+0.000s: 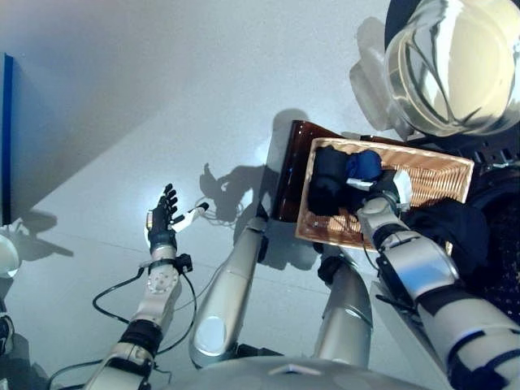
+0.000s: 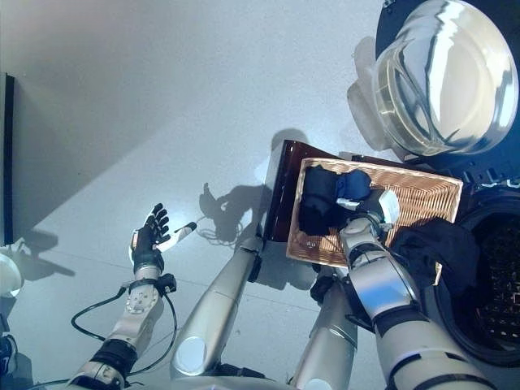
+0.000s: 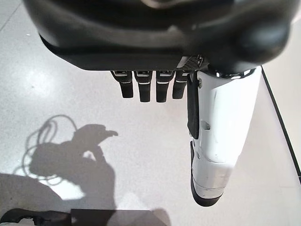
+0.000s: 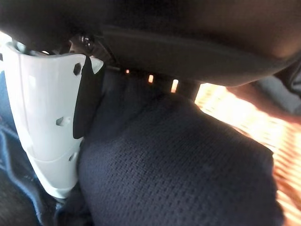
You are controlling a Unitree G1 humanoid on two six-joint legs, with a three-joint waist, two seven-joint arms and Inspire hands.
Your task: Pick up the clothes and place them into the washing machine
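Observation:
A shallow wicker basket (image 1: pixel 443 175) rests on a low dark brown box (image 1: pixel 292 166) beside the washing machine. In it lie a black garment (image 1: pixel 327 185) and a blue garment (image 1: pixel 365 165). My right hand (image 1: pixel 380 192) is down in the basket on these clothes. In the right wrist view a dark navy cloth (image 4: pixel 178 160) bulges against the palm, with the white-covered thumb (image 4: pixel 47 122) beside it. Another dark garment (image 2: pixel 431 240) hangs over the rim of the machine's drum (image 2: pixel 496 284). My left hand (image 1: pixel 162 218) is open and empty, out over the floor at the left.
The machine's round glass door (image 1: pixel 451 61) stands open above the basket. The grey floor (image 1: pixel 162 97) stretches out to the left. A dark panel (image 1: pixel 6 138) stands at the far left edge.

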